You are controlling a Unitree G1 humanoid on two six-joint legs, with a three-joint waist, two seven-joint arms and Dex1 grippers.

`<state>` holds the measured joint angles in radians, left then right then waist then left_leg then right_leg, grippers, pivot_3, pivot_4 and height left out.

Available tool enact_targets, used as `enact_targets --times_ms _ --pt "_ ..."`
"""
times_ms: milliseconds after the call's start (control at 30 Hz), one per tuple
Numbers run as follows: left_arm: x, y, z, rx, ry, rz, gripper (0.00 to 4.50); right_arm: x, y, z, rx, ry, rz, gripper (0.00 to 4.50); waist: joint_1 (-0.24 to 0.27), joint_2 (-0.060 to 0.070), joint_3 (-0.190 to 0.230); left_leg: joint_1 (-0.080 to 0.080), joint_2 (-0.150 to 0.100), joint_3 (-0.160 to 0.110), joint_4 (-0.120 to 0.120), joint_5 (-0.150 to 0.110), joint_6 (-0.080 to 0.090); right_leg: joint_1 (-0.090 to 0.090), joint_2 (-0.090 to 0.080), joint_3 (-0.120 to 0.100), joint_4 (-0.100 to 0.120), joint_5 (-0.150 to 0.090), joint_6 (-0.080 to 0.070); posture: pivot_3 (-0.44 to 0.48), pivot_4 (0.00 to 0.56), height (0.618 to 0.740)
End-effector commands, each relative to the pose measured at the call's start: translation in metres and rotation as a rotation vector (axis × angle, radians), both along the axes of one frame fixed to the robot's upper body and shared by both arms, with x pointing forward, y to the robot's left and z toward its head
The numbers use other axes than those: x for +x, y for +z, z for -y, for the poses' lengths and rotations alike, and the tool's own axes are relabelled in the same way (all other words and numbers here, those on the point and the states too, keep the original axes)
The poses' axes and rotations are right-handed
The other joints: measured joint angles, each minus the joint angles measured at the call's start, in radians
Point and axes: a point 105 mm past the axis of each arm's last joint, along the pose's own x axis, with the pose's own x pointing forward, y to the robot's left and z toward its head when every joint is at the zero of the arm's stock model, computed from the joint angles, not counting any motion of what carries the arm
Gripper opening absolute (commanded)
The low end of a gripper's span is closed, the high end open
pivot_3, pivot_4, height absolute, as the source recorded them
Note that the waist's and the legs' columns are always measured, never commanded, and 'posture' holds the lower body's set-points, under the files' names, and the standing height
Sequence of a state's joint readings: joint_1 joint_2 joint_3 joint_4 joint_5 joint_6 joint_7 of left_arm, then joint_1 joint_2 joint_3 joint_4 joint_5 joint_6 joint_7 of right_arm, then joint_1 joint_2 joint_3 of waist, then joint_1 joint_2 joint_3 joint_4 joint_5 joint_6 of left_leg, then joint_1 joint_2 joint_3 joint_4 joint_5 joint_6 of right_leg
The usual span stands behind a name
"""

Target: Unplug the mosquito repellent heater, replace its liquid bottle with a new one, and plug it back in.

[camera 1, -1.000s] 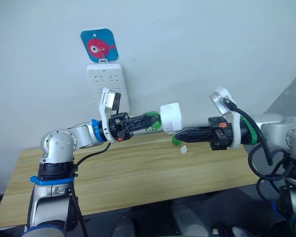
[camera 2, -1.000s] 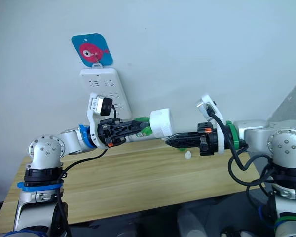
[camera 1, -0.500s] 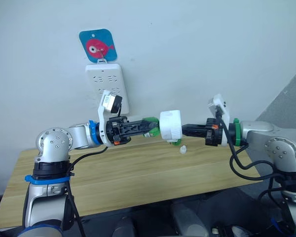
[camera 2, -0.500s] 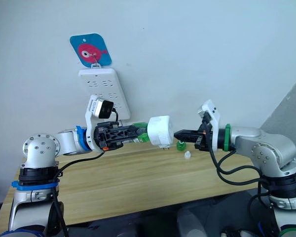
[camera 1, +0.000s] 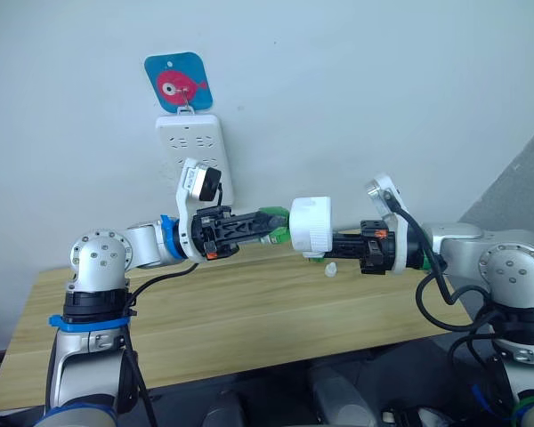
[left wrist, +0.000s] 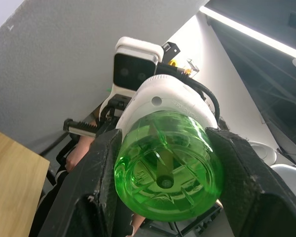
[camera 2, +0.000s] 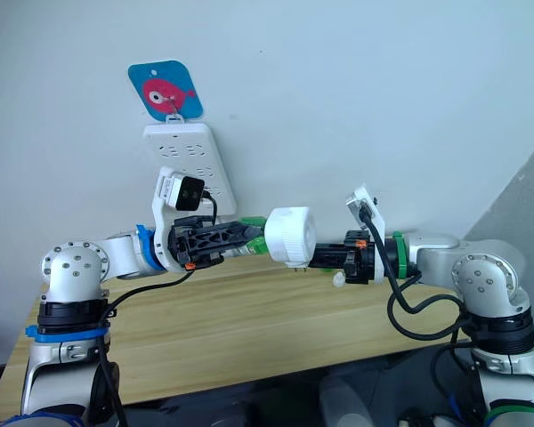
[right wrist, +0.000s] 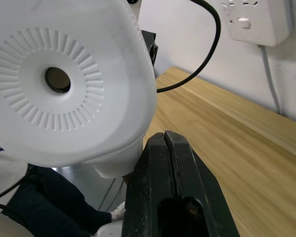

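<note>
The left claw [left wrist: 163, 187] holds the green bottle [left wrist: 166, 170] of the heater [camera 1: 310, 227] above the counter [camera 1: 249, 311]; the right claw [right wrist: 166, 148] is closed, touching its underside; the plastic looks light, stiff, slippery; better grip its rounded sides.

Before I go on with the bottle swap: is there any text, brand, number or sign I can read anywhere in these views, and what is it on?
No readable words or numbers anywhere.
Blue tag on the wall above the power strip: a pink fish picture, no lettering legible.
Mosquito repellent heater: plain white face with a vent hole, no print visible.
Green bottle, held by the left gripper: moulded marks on its base, too blurred to read.
</note>
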<state>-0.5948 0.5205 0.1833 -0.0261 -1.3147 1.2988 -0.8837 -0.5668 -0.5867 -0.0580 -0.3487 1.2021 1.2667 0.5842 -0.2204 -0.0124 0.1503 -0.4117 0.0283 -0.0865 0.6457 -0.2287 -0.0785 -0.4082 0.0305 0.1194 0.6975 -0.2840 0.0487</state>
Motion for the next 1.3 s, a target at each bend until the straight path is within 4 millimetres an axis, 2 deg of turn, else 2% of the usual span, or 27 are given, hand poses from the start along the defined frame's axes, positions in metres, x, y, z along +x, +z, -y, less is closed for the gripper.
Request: enact_targets --times_ms 33,200,400,700,900,1133,1233,1300 --pt "0.007 0.005 -0.003 0.005 0.064 0.043 2.34 -0.018 0.022 -0.009 0.059 0.101 0.052 0.0 0.0 0.0 0.0 0.0 0.0 0.0 0.0 0.0 0.0 0.0 0.0 0.0 0.0 0.0 0.0 -0.219 0.077 0.74" --pt "0.006 0.004 -0.004 0.008 0.061 0.047 2.34 -0.016 0.021 -0.009 0.049 0.084 0.057 0.0 0.0 0.0 0.0 0.0 0.0 0.0 0.0 0.0 0.0 0.0 0.0 0.0 0.0 0.0 0.001 -0.217 0.073 0.74" --pt "0.004 0.005 -0.004 0.009 0.049 0.048 2.34 -0.003 0.014 -0.004 -0.001 0.012 0.077 0.0 0.0 0.0 0.0 0.0 0.0 0.0 0.0 0.0 0.0 0.0 0.0 0.0 0.0 0.0 0.001 -0.217 0.072 0.74" --pt "0.008 0.007 -0.005 -0.001 0.089 0.075 2.34 0.024 -0.004 0.025 -0.141 -0.138 0.165 0.0 0.001 0.0 0.0 0.0 0.0 0.0 0.0 0.0 0.0 0.0 0.0 0.0 0.0 -0.001 0.001 -0.212 0.077 0.74" --pt "0.012 0.001 0.002 0.087 0.199 0.266 2.34 0.023 -0.009 0.052 -0.236 -0.171 0.229 0.0 0.003 0.0 0.0 0.0 0.0 0.001 0.0 0.0 0.0 0.0 0.0 0.001 -0.001 -0.001 0.001 -0.209 0.083 0.74" --pt "0.008 -0.02 0.011 0.2 0.25 0.535 2.34 0.006 0.001 0.072 -0.283 -0.151 0.252 0.0 0.01 0.0 0.0 0.001 0.0 0.002 0.0 0.0 0.0 0.001 0.0 0.002 -0.001 -0.001 0.001 -0.221 0.09 0.74" --pt "0.007 -0.028 0.012 0.228 0.252 0.614 2.34 -0.002 0.004 0.076 -0.293 -0.138 0.248 0.52 0.011 0.0 0.0 0.003 0.0 0.003 -0.001 0.0 0.0 0.002 0.0 0.002 -0.001 -0.002 0.002 -0.229 0.092 0.74" --pt "0.006 -0.034 0.012 0.247 0.238 0.647 2.34 -0.008 0.004 0.078 -0.324 -0.105 0.265 1.16 0.011 0.0 0.0 0.003 0.0 0.003 -0.001 0.0 0.0 0.002 0.0 0.003 -0.001 -0.002 0.002 -0.233 0.094 0.74"
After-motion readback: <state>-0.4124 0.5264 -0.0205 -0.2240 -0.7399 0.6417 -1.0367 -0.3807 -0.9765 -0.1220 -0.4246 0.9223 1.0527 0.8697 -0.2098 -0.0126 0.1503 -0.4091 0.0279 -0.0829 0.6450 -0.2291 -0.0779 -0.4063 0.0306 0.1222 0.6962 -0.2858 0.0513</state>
